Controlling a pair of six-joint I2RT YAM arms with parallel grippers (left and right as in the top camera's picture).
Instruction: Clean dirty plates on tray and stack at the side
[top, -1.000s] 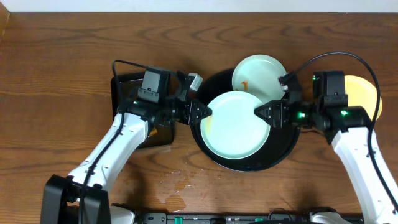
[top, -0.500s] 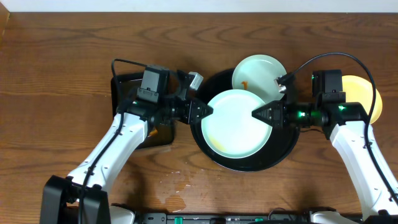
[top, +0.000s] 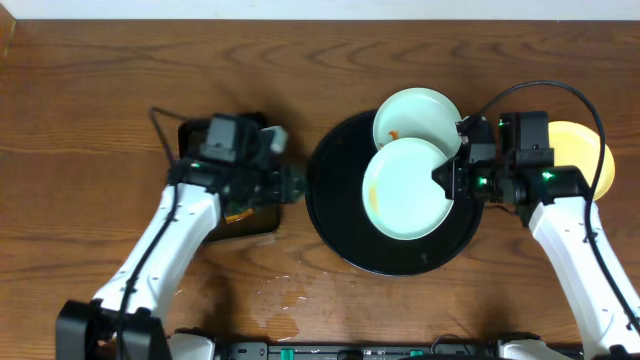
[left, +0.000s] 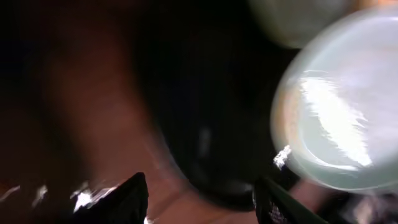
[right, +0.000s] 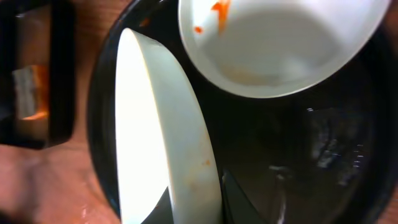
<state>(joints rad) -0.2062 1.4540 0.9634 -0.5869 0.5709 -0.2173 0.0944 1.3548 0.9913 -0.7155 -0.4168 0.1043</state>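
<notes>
Right gripper (top: 447, 180): clamped on the held plate's (top: 405, 188) right rim, plate tilted above the tray (top: 335, 215).
Left gripper (left: 203, 199): wide, empty, between small tray (top: 250, 222) and tray.
Slip risk: you hold it by one edge; a swing could drop it onto the smeared plate (top: 418, 118) just behind.
Stack risk: the yellow plate (top: 590, 150) lies under your right arm; a low pass could knock it.
Surface (top: 100, 100): dark wood, puddle (top: 280, 295) near the front edge.
Room: only a pale strip (top: 320, 10) past the far edge.
</notes>
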